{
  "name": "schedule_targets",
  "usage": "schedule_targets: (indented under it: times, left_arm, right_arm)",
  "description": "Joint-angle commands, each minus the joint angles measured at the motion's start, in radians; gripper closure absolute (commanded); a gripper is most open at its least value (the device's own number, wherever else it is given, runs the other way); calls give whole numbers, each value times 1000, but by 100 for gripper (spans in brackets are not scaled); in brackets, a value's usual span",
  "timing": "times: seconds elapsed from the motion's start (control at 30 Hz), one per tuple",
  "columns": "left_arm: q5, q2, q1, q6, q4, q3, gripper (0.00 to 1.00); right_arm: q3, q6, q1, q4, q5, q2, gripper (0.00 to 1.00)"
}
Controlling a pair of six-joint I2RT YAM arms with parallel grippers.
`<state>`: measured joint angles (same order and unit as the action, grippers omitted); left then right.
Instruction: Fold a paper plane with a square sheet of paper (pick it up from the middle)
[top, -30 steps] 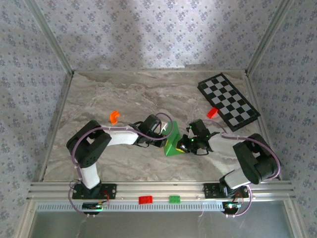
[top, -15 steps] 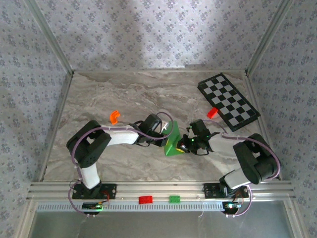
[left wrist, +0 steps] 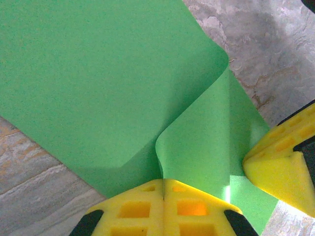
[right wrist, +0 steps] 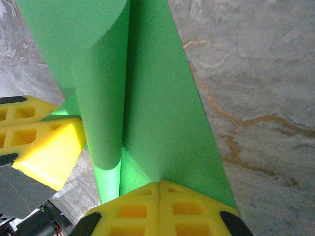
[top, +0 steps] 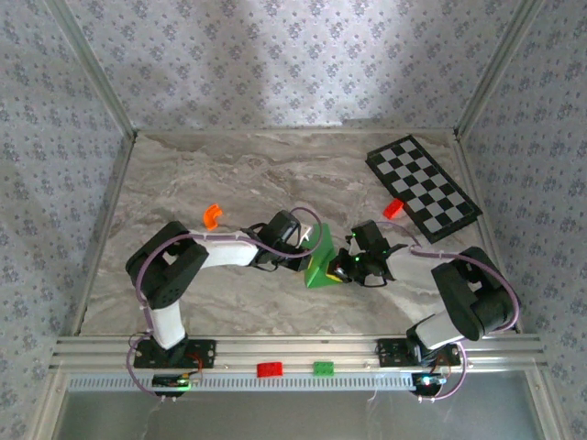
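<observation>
Square sheet of paper (top: 320,261) curled; left pincer (left wrist: 163,184) and right pincer (right wrist: 160,186) both clamped onto it.

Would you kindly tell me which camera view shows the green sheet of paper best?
The left wrist view: the sheet of paper spreads broad there, its curled fold plain at the left gripper. The right wrist view gives a narrower rolled strip; the top view, a small green wedge.

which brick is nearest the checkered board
The red brick beside the checkered board; the orange brick lies far left; the green brick and second red brick sit on the rail.
</observation>
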<state>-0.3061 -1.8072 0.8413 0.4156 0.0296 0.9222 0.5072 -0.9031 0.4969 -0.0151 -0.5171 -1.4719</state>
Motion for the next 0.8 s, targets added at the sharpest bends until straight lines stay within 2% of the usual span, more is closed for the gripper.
schedule_targets:
  times: [0.0, 0.5, 0.77]
  left_arm:
    - [-14, -22, -5, -14, 7, 27, 98]
    - [-20, -41, -4, -9, 7, 10, 98]
    - [-19, -49, -5, -6, -3, 6, 98]
  right_arm:
    - [-27, 16, -8, 68, 45, -22, 100]
    - [-16, 1, -10, 26, 21, -17, 98]
    - [3, -32, -33, 5, 26, 80, 95]
